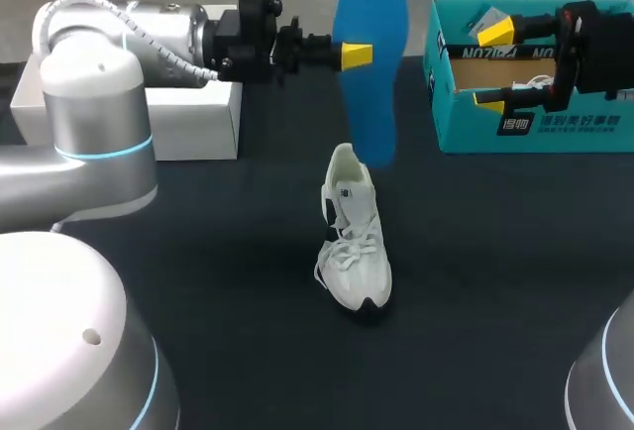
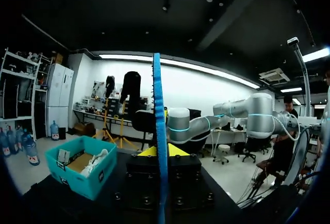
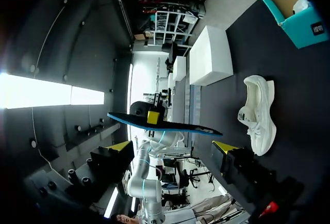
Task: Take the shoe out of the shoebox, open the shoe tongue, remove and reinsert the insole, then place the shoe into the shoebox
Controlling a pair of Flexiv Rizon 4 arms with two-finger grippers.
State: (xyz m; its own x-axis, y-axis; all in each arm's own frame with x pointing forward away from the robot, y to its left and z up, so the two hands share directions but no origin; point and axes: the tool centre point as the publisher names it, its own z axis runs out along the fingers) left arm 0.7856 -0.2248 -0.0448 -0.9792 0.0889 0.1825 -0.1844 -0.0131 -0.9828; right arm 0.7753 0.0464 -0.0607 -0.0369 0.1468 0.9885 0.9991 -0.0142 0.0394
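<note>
Rounded grey-and-white links of the left arm (image 1: 89,123) fill the near left of the head view. Beyond them, in the middle of the dark desk (image 1: 218,281), stands the shoe (image 1: 355,242). It is a white trainer, upright on its sole, toe toward the camera and heel away. It has a dark patch under the toe, a dark mark on its side, and loose white laces spilling to one side. Farther back, the left claw (image 1: 357,53) is clenched on the blue insole (image 1: 369,53). The insole is held in the air nearly on end, its lower tip hanging over the shoe's heel. In the left wrist view it runs edge-on between the two yellow tips, which press it from either side. A white box (image 1: 193,118) lies on the desk below the left arm's wrist. At the far right sits the teal shoebox (image 1: 525,128), open at the top with a brown cardboard inside. The right claw (image 1: 493,65) hangs over the shoebox, released. Its yellow tips are spread wide and nothing is between them.
</note>
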